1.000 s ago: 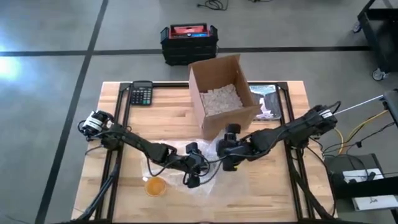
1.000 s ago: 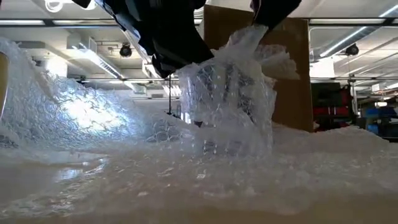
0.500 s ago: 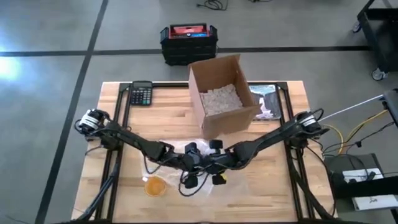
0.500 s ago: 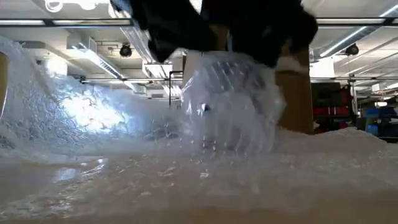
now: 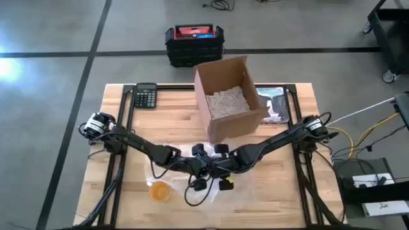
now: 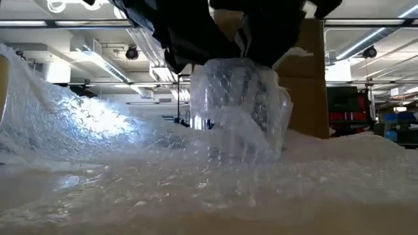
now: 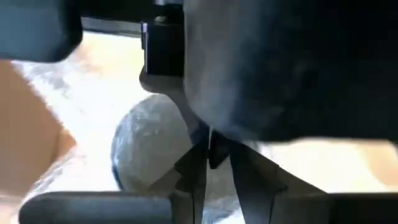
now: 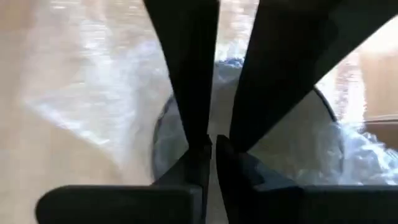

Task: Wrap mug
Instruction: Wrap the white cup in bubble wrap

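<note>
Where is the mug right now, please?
In the high view, the mug sits wrapped in bubble wrap, front-centre, under both grippers, before the cardboard box.

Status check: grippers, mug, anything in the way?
Left gripper and right gripper over mug, both pinched on bubble wrap. Mug upright, wrapped. Cardboard box close behind.

An open cardboard box (image 5: 228, 99) of white packing bits sits mid-table — a calculator (image 5: 146, 96) lies apart near the far-left corner.
</note>
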`<act>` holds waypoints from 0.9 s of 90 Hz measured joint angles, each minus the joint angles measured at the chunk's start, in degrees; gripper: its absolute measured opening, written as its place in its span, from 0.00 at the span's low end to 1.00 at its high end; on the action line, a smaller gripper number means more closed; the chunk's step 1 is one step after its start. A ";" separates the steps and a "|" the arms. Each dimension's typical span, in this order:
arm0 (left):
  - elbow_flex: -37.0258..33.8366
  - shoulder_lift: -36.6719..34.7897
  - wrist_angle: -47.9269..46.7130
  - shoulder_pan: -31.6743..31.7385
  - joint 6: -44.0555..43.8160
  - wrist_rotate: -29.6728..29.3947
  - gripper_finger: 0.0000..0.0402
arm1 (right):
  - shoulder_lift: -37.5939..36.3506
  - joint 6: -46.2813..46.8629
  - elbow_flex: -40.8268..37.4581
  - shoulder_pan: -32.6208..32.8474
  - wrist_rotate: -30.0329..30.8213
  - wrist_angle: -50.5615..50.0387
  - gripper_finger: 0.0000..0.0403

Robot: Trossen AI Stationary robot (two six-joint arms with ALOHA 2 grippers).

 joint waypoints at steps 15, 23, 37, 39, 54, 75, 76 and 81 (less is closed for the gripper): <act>-0.24 0.30 -1.55 0.23 -0.08 2.15 0.15 | -4.83 3.02 3.72 0.01 1.13 -11.70 0.03; -0.24 0.11 -1.69 0.17 0.13 2.53 0.15 | -7.60 4.91 3.41 0.77 4.65 -15.04 0.03; -0.17 0.11 -1.78 0.16 0.34 2.57 0.15 | -12.49 10.48 0.71 2.04 22.68 -20.43 0.03; -0.19 0.11 -1.80 0.18 0.34 2.57 0.15 | -13.04 11.00 -0.18 2.13 24.88 -20.41 0.03; -0.19 0.11 -1.29 0.16 0.37 2.57 0.15 | -13.60 12.17 -8.04 0.34 28.07 -13.40 0.03; -0.19 0.09 -1.33 0.16 0.63 2.57 0.15 | -12.84 2.91 -14.44 0.82 19.11 14.33 0.03; -0.19 0.09 -1.33 0.16 0.63 2.57 0.15 | -12.84 2.65 -14.52 0.92 18.70 15.23 0.03; -0.19 0.06 -1.33 0.16 0.65 2.57 0.15 | -12.92 1.84 -14.88 1.45 15.56 19.48 0.03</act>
